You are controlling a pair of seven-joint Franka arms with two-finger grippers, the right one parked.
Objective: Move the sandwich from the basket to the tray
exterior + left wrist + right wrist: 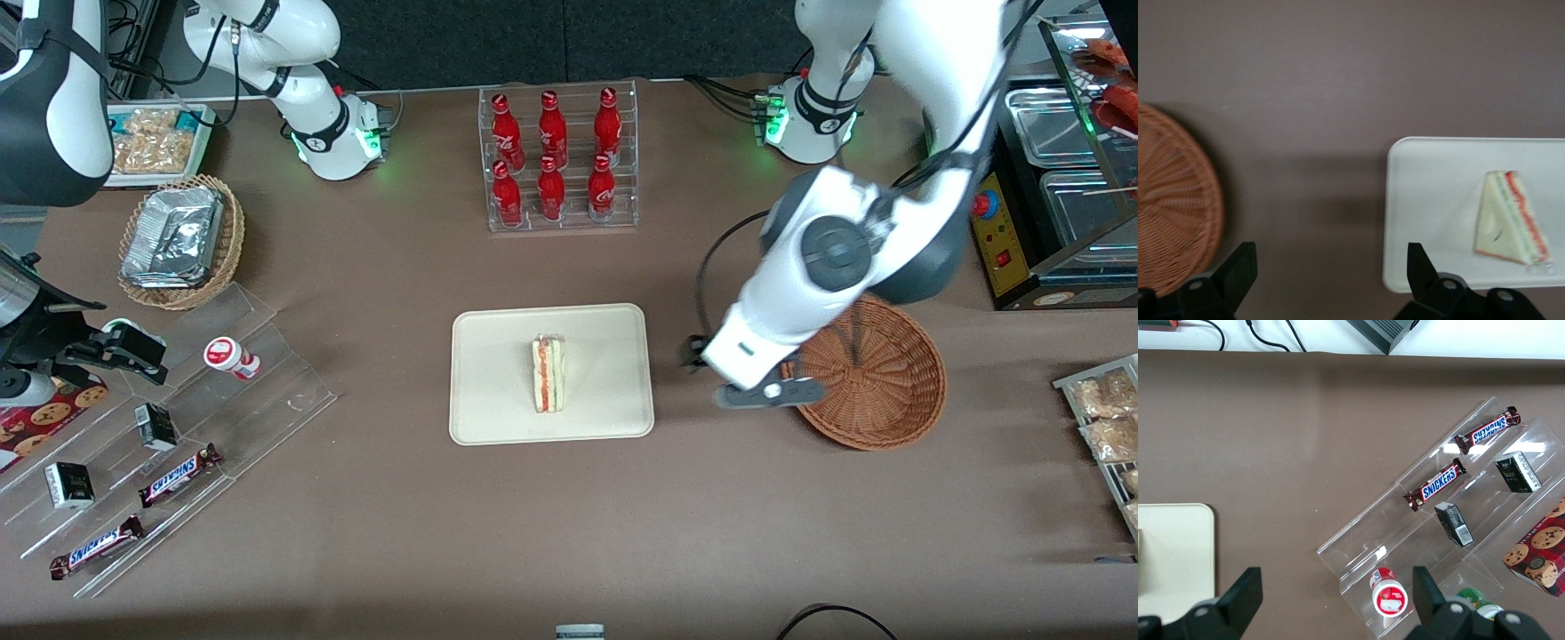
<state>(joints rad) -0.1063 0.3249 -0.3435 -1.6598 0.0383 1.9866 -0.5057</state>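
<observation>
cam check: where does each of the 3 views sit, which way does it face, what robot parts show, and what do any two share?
Front view: high up, looking down on the table; shows both arms, the gripper hanging between tray and basket, sandwich on the tray.
Left wrist view: on the working arm, facing down; open fingertips show, with basket, tray, sandwich.
Right wrist view: on the parked arm, facing down at the acrylic rack; its fingertips show.
Shared: all three see the tray.

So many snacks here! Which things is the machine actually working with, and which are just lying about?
Part of the job:
sandwich, lying on the tray
basket, nothing in it
tool, open, above the bare table between basket and tray

Just lying about:
cola bottles
Snickers bars
foil packs
</observation>
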